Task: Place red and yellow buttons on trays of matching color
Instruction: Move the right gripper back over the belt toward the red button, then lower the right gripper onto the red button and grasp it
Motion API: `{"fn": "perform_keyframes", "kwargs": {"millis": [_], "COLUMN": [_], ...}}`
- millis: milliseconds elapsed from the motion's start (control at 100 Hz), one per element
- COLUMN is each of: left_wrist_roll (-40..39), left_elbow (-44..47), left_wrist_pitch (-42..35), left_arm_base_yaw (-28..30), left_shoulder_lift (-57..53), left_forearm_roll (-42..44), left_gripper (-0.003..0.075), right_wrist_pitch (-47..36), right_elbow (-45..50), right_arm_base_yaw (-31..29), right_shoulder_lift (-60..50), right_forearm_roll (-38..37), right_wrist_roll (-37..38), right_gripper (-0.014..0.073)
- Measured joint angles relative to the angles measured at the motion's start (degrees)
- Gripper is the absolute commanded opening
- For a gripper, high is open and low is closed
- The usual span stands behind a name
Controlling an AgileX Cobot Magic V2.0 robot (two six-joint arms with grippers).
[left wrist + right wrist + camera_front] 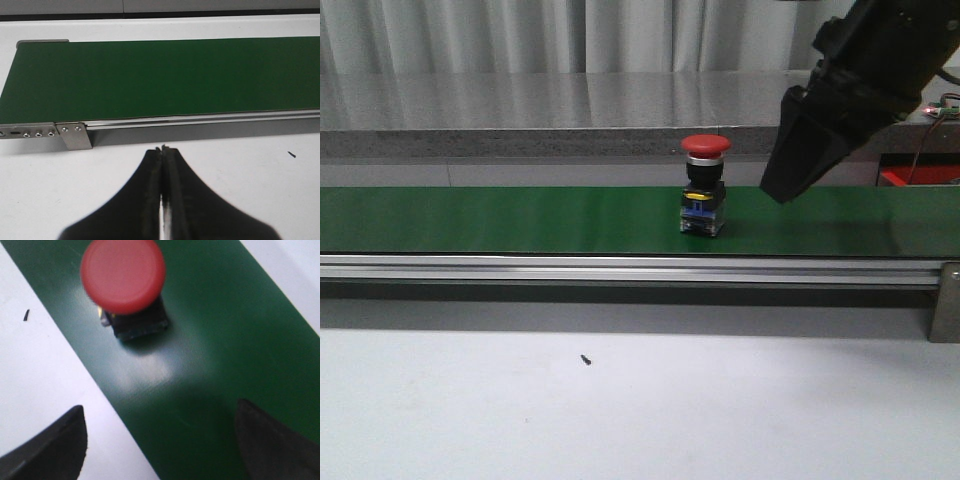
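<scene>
Pick-up approach in hand: red button (705, 195) stands upright on the green conveyor belt (520, 220); right end effector (160, 440), jaws apart, hovers near it and must descend to straddle it.

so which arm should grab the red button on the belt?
Right. Its end effector is open and hangs just beside the red button on the green belt. The left end effector is shut, over the white table, with no button in its view.

Matte black, wedge-shaped tool (790, 165) fingers
</scene>
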Motion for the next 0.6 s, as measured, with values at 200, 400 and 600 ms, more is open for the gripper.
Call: {"fn": "perform_keyframes", "kwargs": {"millis": [200, 400, 600], "left_wrist_roll": [0.00, 0.00, 0.00], "left_elbow": [0.00, 0.00, 0.00], "left_wrist_pitch": [-0.40, -0.92, -1.35], "left_arm_base_yaw": [0.00, 0.00, 0.00], "left_shoulder_lift": [0.00, 0.00, 0.00], "left_forearm_roll": [0.00, 0.00, 0.00], "left_gripper": [-0.0020, -0.0020, -0.0020], "right_wrist_pitch": [1.72, 2.54, 2.54], "right_elbow": [-3.67, -4.89, -5.29], "right_arm_base_yaw": [0.22, 0.22, 0.22], "right_shoulder_lift": [5.86, 8.61, 8.70], "right_forearm_roll": [0.00, 0.00, 0.88], "right_wrist_roll": [-1.14, -2.62, -4.10], "right_gripper": [0.0598, 0.0598, 0.0598]}}
